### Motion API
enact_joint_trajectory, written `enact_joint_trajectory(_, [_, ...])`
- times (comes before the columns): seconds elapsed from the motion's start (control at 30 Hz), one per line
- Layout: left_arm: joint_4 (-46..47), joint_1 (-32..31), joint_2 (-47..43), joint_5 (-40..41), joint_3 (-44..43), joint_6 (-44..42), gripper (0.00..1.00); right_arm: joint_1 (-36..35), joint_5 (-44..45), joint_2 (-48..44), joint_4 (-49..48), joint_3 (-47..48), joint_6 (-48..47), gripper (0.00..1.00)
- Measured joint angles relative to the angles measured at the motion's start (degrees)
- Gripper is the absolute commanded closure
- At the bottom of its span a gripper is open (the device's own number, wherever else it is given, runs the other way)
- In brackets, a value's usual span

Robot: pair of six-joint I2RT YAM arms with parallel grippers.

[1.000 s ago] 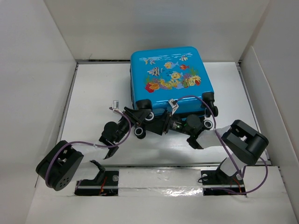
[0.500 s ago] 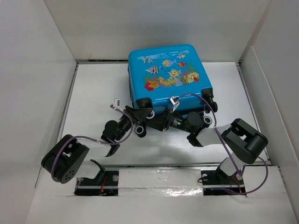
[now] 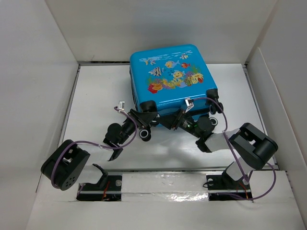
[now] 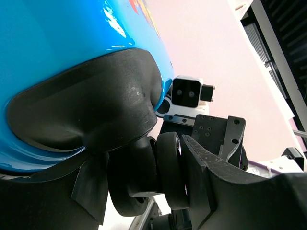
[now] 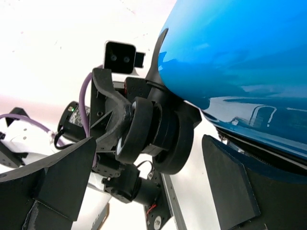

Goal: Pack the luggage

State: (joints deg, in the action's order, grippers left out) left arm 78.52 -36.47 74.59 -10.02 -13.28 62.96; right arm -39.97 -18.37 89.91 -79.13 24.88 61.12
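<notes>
The luggage [image 3: 172, 76] is a bright-blue hard-shell case with a fish print, lying shut and flat at the back middle of the white table. In the left wrist view its blue shell [image 4: 57, 38] fills the top. My left gripper [image 4: 148, 179] is shut on the twin black wheel [image 4: 168, 167] at the case's near left corner, one finger [image 4: 216, 182] pressed flat on the wheel's side. The top view shows this gripper [image 3: 149, 120] at that corner. My right gripper [image 5: 148, 187] stands wide open around the same wheel [image 5: 158, 134], touching nothing; from above it [image 3: 172, 120] sits just right of the left one.
White walls [image 3: 38, 72] box in the table on three sides. A metal rail [image 3: 163, 182] runs along the near edge by the arm bases. Purple cables [image 3: 211, 103] loop over both wrists. The case's other near wheel [image 3: 212, 96] is at its right corner.
The luggage has slid a little back and to the left with the left gripper on its wheel. The right gripper's jaws have spread wider and it has drawn slightly right.
</notes>
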Motion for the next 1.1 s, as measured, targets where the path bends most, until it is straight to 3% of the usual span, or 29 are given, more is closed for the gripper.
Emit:
enact_joint_trajectory(0.23, [2.03,0.02,1.7,0.15,-0.11,0.15,1.0,-0.68,3.67,1.25,1.33,2.34,0.22,0.16])
enact_joint_trajectory(0.3, [2.62,0.04,2.32,0.11,-0.28,0.52,1.0,-0.68,4.39,1.77,1.09,2.69,0.09,0.3])
enact_joint_trajectory(0.37, [3.08,0.09,2.67,0.07,-0.28,0.72,1.0,-0.68,4.83,2.23,0.66,3.13,0.24,0.36])
enact_joint_trajectory(0.4, [3.1,0.13,2.69,0.0,-0.28,0.98,1.0,-0.68,4.96,2.43,0.37,3.15,0.26,0.47])
enact_joint_trajectory(0.43, [3.13,0.17,2.69,-0.02,-0.26,1.14,1.0,-0.66,5.18,2.6,0.13,3.15,0.28,0.48])
enact_joint_trajectory(0.53, [3.19,0.22,2.6,0.0,-0.2,1.66,1.0,-0.57,5.46,3.28,-1.38,3.17,0.61,0.47])
enact_joint_trajectory(0.6, [2.97,0.22,2.36,0.13,-0.2,1.66,0.93,-0.66,5.62,3.67,-2.05,3.17,0.66,0.47])
enact_joint_trajectory(0.63, [2.78,0.22,2.19,0.28,-0.17,1.66,0.88,-0.76,5.86,3.91,-2.4,3.17,0.66,0.45])
enact_joint_trajectory(0.8, [0.96,0.2,0.37,1.22,0.2,1.57,0.86,-1.4,6.67,5.29,-4.48,3.19,0.59,0.36])
enact_joint_trajectory(0.87, [0.37,0.2,-0.11,1.36,0.24,1.55,0.76,-1.49,6.78,5.68,-5.18,3.19,0.61,0.33])
enact_joint_trajectory(0.9, [0.13,0.17,-0.24,1.51,0.28,1.51,0.66,-1.64,6.93,5.84,-5.44,3.19,0.59,0.3])
enact_joint_trajectory(1.0, [-0.46,0.15,-0.9,1.75,0.46,1.36,0.55,-1.86,7.26,6.08,-5.66,3.19,0.31,0.22])
enact_joint_trajectory(1.1, [-0.79,0.13,-1.57,1.84,0.79,0.57,0.41,-2.12,7.3,6.23,-5.55,3.19,0.2,0.21])
